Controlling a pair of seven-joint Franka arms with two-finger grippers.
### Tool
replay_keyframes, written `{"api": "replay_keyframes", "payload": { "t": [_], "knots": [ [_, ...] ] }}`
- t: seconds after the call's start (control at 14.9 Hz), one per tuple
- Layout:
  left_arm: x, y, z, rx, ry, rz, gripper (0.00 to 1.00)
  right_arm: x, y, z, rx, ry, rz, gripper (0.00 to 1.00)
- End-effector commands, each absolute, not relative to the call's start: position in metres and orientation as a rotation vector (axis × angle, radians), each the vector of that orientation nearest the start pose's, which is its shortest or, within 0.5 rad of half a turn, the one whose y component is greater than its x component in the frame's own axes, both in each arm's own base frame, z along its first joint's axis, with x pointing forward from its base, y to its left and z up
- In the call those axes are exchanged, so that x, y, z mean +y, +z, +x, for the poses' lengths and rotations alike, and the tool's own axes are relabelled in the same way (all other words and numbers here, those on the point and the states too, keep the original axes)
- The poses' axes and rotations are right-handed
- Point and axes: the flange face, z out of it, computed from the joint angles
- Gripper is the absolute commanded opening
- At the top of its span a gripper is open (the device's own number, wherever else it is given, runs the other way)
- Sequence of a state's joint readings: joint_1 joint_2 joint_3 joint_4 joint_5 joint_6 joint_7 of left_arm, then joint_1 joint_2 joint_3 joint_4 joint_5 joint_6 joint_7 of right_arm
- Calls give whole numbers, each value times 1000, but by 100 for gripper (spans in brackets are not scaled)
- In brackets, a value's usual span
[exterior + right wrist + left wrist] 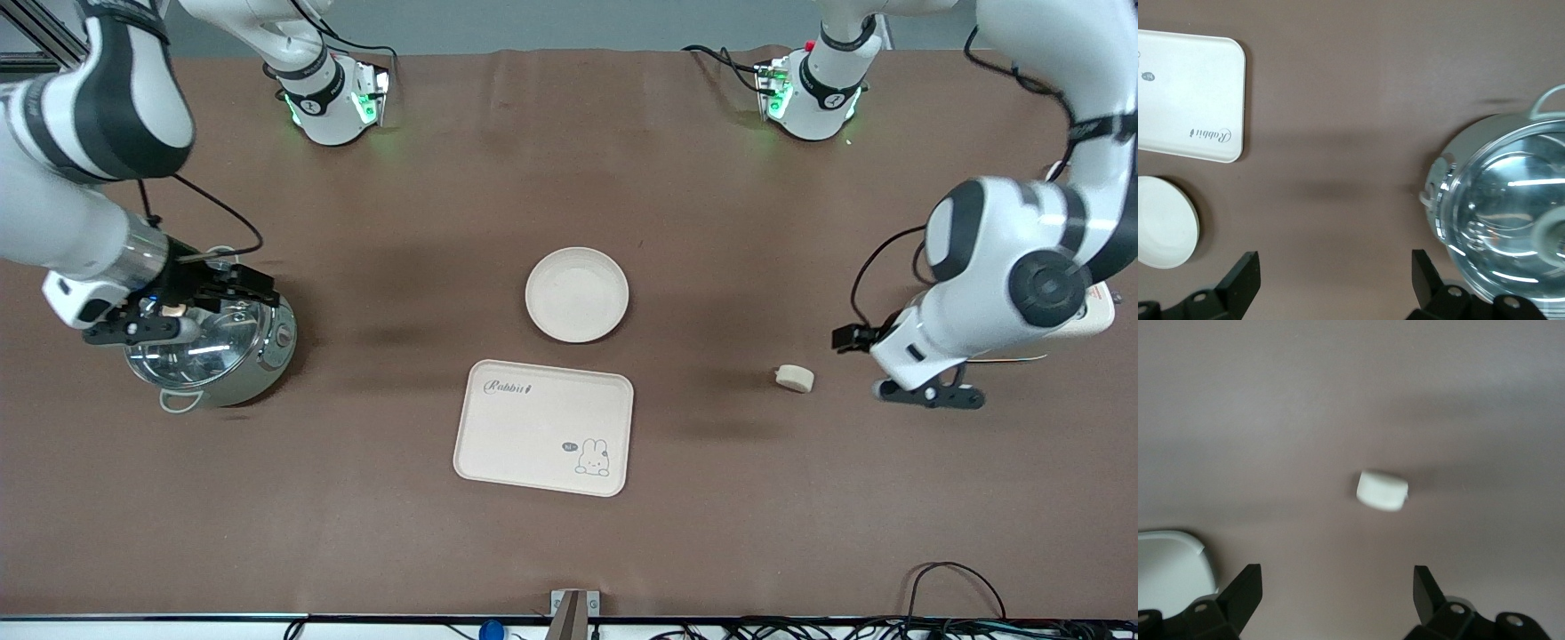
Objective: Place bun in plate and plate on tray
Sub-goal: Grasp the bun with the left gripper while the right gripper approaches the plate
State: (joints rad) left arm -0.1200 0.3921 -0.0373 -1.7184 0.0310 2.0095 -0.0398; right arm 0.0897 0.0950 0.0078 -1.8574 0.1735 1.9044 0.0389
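Observation:
The bun [794,378] lies on the brown table toward the left arm's end, about level with the tray's top edge. The round plate [576,295] sits empty mid-table. The Rabbit tray [544,427] lies just nearer the front camera than the plate, also empty. My left gripper [932,396] hangs open and empty beside the bun, apart from it. In the left wrist view the bun [1382,490] shows ahead of the open fingers [1245,590]. My right gripper [169,311] is open and empty over a steel pot. The right wrist view shows the tray [1185,100] and plate [1165,223].
A steel pot with a glass lid [209,351] stands at the right arm's end; it also shows in the right wrist view [1511,220]. A white rounded object [1092,318] lies by the left arm and shows in the left wrist view [1168,570]. Cables run along the front edge.

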Motion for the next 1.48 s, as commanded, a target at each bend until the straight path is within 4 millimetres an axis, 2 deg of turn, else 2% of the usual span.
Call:
{"api": "replay_keyframes", "payload": {
  "t": [0.0, 0.13, 0.2, 0.34, 0.54, 0.67, 0.81, 1.07, 1.21, 1.28, 1.41],
  "knots": [
    [-103, 304, 626, 224, 58, -3135, 100, 98, 432, 557, 51, 82, -2978, 100],
    [-116, 264, 618, 249, -5, -3153, 100, 115, 401, 544, 45, 86, -2964, 100],
    [-116, 247, 615, 240, -14, -3158, 100, 125, 387, 537, 61, 71, -2937, 100],
    [-123, 222, 615, 253, -47, -3168, 100, 141, 357, 522, 69, 39, -2920, 100],
    [-124, 206, 614, 253, -62, -3173, 100, 177, 309, 513, 83, 70, -2894, 100],
    [-122, 200, 609, 249, -47, -3172, 98, 204, 288, 503, 133, 61, -2883, 100],
    [-119, 195, 606, 239, -35, -3174, 87, 237, 271, 487, 184, 40, -2893, 100],
    [-123, 195, 603, 248, -27, -3178, 35, 314, 228, 449, 263, -16, -2903, 100],
    [-133, 203, 602, 256, -38, -3189, 15, 340, 215, 435, 276, -39, -2898, 100],
    [-140, 214, 604, 229, -58, -3196, 10, 351, 216, 430, 269, -38, -2895, 100],
    [-168, 238, 602, 183, -26, -3217, 6, 370, 213, 423, 271, -29, -2892, 100]
  ]
}}
